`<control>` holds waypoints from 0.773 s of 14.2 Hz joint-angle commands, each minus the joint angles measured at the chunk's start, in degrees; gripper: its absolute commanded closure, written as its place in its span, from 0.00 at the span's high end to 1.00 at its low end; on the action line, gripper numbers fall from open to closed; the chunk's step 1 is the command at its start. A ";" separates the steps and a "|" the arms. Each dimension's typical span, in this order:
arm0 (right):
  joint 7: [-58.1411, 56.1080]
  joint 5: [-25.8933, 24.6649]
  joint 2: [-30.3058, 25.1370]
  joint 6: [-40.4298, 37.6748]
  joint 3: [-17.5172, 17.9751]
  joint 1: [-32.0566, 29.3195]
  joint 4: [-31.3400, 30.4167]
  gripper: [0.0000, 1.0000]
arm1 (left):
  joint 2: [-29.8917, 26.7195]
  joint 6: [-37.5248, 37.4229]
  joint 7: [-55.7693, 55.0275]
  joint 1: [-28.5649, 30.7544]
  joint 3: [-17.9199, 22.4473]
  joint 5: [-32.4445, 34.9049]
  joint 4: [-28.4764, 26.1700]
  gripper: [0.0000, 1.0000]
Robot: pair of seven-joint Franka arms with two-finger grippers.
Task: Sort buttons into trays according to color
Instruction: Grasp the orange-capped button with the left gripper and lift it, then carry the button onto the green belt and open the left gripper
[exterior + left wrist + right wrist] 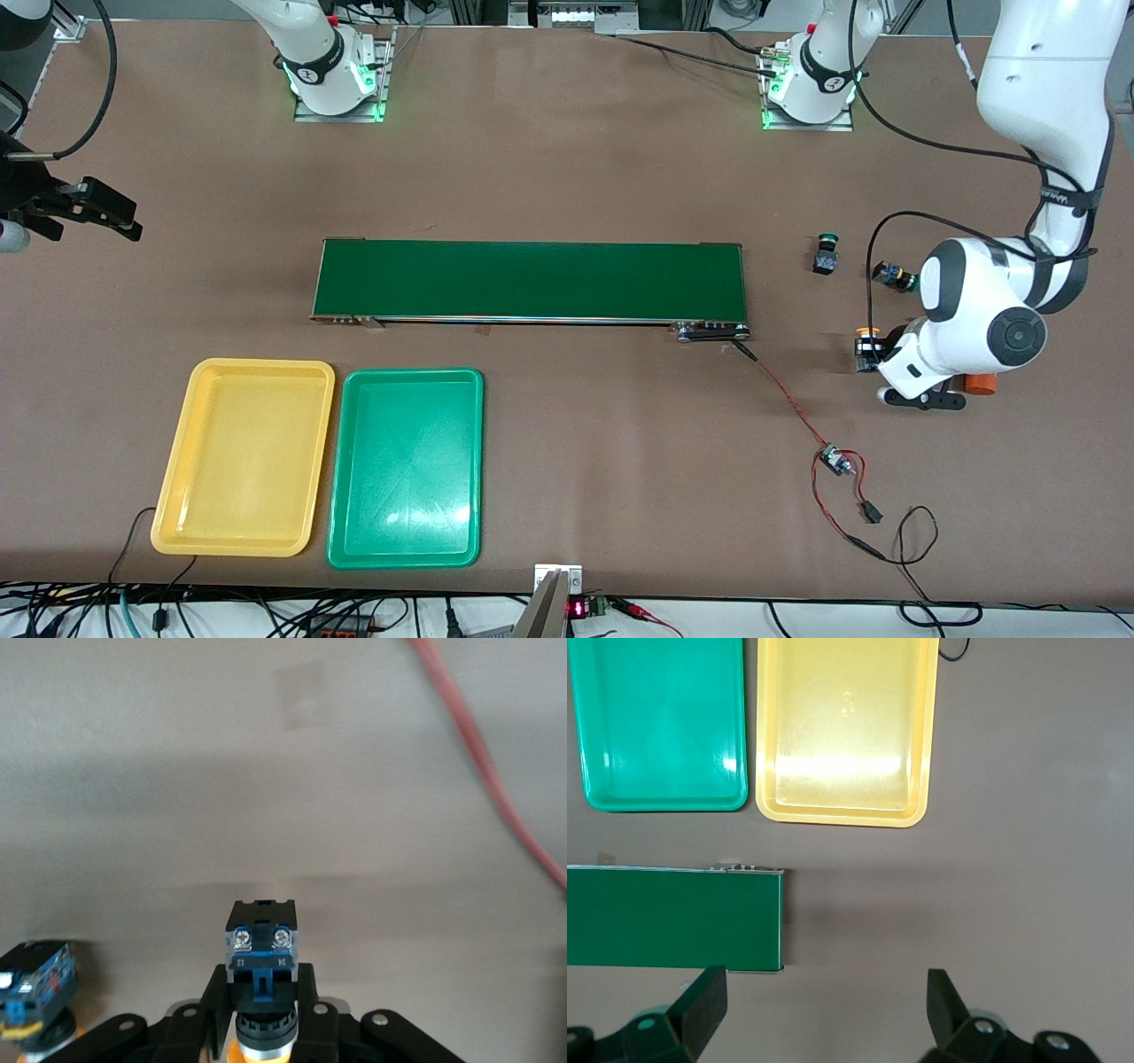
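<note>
My left gripper (872,353) is a little above the table near the left arm's end, shut on a yellow-capped button (866,340). In the left wrist view its black-and-blue body (262,943) stands up between the fingers (215,1010). A second button with a yellowish cap (893,276) (34,985) lies on its side close by. A green-capped button (827,252) sits farther from the front camera. The yellow tray (257,365) (842,818) and green tray (409,376) (664,803) lie side by side, both bare. My right gripper (104,213) (826,997) waits open, high over the right arm's end.
A long dark-green conveyor belt (532,279) (673,917) crosses the middle of the table. A red wire (788,399) (478,753) runs from its end to a small circuit board (834,460). An orange cylinder (980,384) lies beside my left hand.
</note>
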 commanded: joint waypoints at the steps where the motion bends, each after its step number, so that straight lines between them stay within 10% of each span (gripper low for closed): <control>1: -0.77 -0.56 -0.26 -0.38 0.03 -0.14 0.22 1.00 | -4.50 -6.30 -2.29 -0.90 -4.52 0.68 0.90 0.14; 7: -0.69 -0.73 -0.26 -0.38 0.03 -0.14 0.22 1.00 | -5.65 -9.05 -20.55 -1.43 -19.89 0.59 -1.11 0.15; 11: -0.51 -0.73 -0.26 -0.30 0.11 -0.14 0.22 1.00 | -5.21 -8.43 -25.24 -5.82 -20.62 0.59 -1.56 0.17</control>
